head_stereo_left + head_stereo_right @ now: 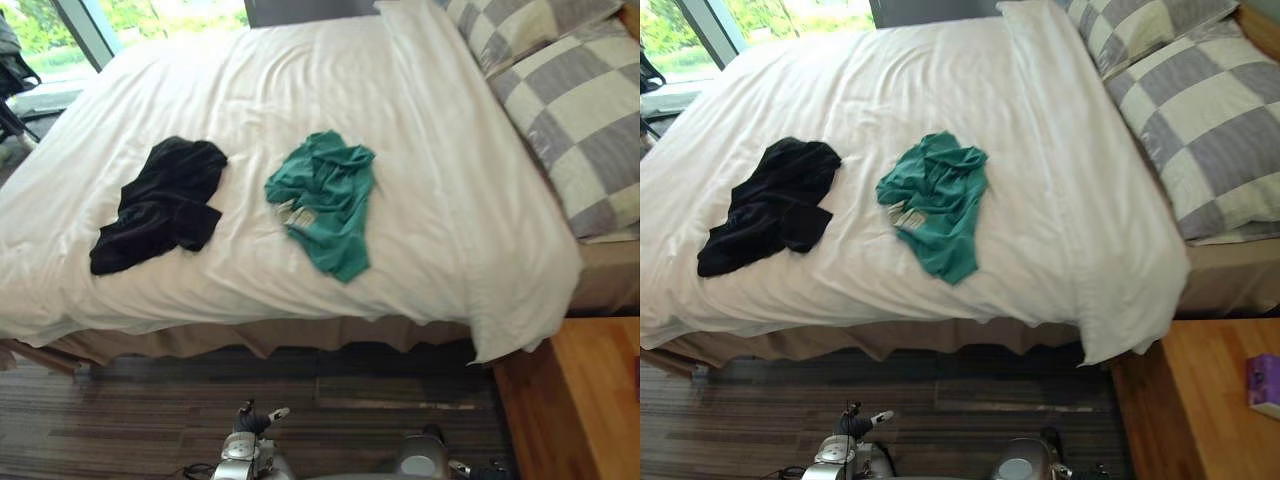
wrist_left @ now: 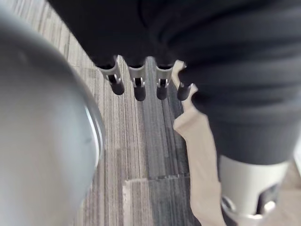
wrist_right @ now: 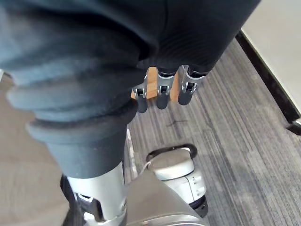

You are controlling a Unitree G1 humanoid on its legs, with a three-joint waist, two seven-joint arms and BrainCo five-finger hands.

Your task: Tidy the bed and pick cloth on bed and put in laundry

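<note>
We see the black cloth [image 1: 160, 205] crumpled on the bed [image 1: 300, 70], left of centre in the left eye view. The green cloth [image 1: 325, 200] lies bunched to its right, near mid-frame, the two apart; both rest on the white sheet [image 1: 450, 200]; checked pillows [image 1: 585, 120] sit in the upper right corner. Our left hand [image 2: 138, 87] hangs over the striped floor [image 2: 141, 150], its fingers [image 2: 161, 85] straight and released, grasping nothing; our right hand [image 3: 162, 94] hangs likewise, fingers [image 3: 186, 89] loose and empty.
</note>
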